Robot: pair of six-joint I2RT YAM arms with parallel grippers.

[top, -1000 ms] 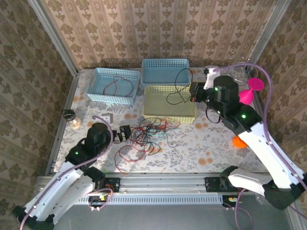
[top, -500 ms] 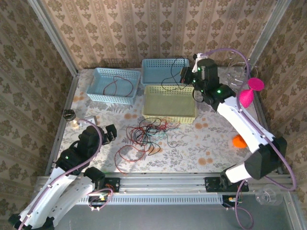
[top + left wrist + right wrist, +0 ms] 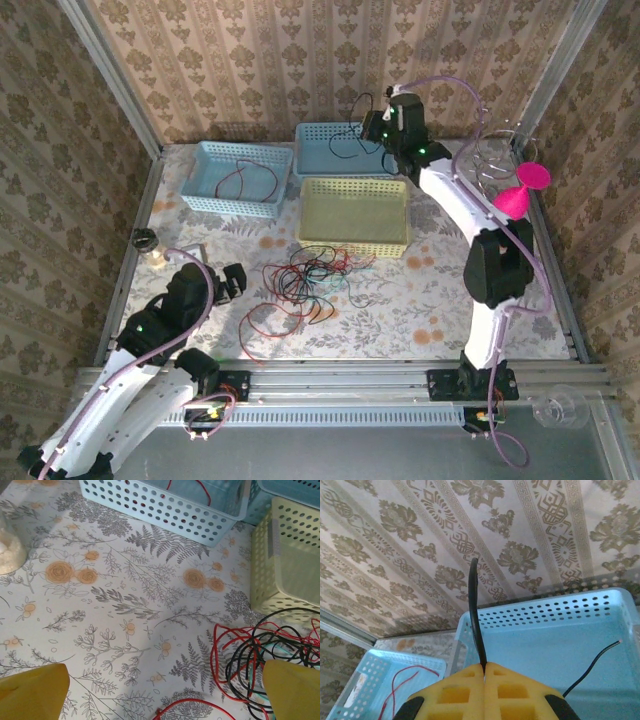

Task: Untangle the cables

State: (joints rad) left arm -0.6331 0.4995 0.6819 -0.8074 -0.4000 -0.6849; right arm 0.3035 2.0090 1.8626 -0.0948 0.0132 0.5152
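One black cable (image 3: 474,610) is pinched in the right tool (image 3: 484,667), jaws pressed together, over the rear blue basket (image 3: 545,615). Risk: on release the loose end may catch the rim and drape outside. Left tool (image 3: 162,687) is spread wide beside the tangle (image 3: 255,652) on the counter (image 3: 125,605).

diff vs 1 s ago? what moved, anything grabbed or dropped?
The right gripper, shut on a black cable, carried it from over the yellow basket away to above the far blue basket. The left gripper, fingers open, backed off slightly from the cable tangle. Nothing let go. Tangle, baskets and the red cable in the left blue basket stayed put.
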